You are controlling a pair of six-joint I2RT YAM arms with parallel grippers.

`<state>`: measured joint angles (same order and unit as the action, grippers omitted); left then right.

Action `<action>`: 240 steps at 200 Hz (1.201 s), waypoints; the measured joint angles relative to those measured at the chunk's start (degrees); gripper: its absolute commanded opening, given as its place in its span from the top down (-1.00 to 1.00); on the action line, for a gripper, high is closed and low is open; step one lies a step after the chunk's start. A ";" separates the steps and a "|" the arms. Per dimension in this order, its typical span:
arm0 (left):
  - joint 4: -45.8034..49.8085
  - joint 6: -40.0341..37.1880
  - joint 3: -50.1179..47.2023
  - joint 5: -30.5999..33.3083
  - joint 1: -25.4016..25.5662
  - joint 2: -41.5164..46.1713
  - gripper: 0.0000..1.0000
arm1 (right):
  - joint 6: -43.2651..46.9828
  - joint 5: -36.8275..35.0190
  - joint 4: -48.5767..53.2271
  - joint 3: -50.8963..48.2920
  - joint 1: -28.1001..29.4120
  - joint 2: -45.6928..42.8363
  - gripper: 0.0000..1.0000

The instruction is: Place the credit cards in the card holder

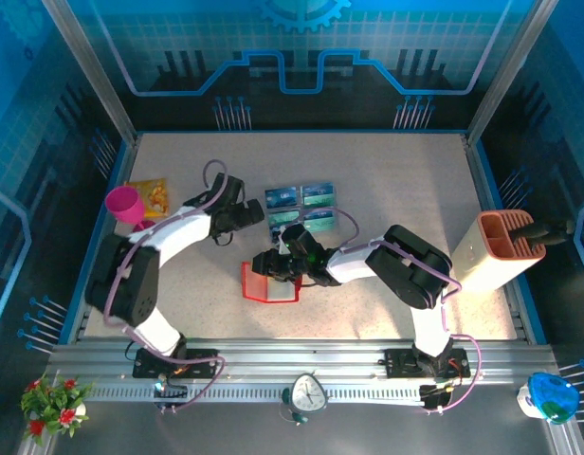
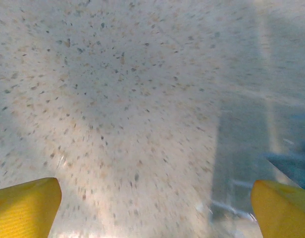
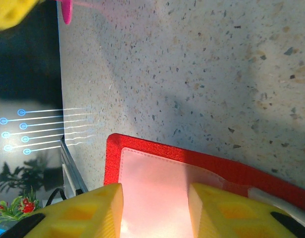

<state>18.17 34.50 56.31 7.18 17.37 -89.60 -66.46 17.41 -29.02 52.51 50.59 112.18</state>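
Risk: card holder skids off

It lies flat at mid-table, with the credit cards just beyond. Right gripper hovers half-open over its clear pocket, and left gripper gapes wide near the cards. A glancing press could shove it away.

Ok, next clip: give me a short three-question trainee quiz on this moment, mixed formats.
1. True or false: the credit cards already sit inside the red card holder.
2. Fill in: the left claw, above the speckled table, is ____ (open/shut).
3. The right claw hangs over: A) a pink cup, B) the card holder, C) an orange organizer.

Key: 1 false, since they lie on the table beyond the holder; 2 open; 3 B.
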 measured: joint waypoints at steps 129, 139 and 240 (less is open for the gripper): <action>11.63 9.38 -27.28 -5.51 6.93 45.29 -0.98 | 0.24 -1.11 0.68 -0.83 0.00 -0.96 0.24; 12.44 10.27 -28.57 -5.42 8.11 46.45 -0.99 | 0.24 -1.11 0.68 -0.83 0.00 -0.96 0.24; 12.94 12.59 -31.71 -1.46 15.08 41.97 -0.98 | 0.24 -1.77 -0.11 -2.08 -0.02 -1.60 0.25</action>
<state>31.11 47.09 24.60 5.72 32.45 -47.64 -66.22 15.64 -29.12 50.43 50.57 110.59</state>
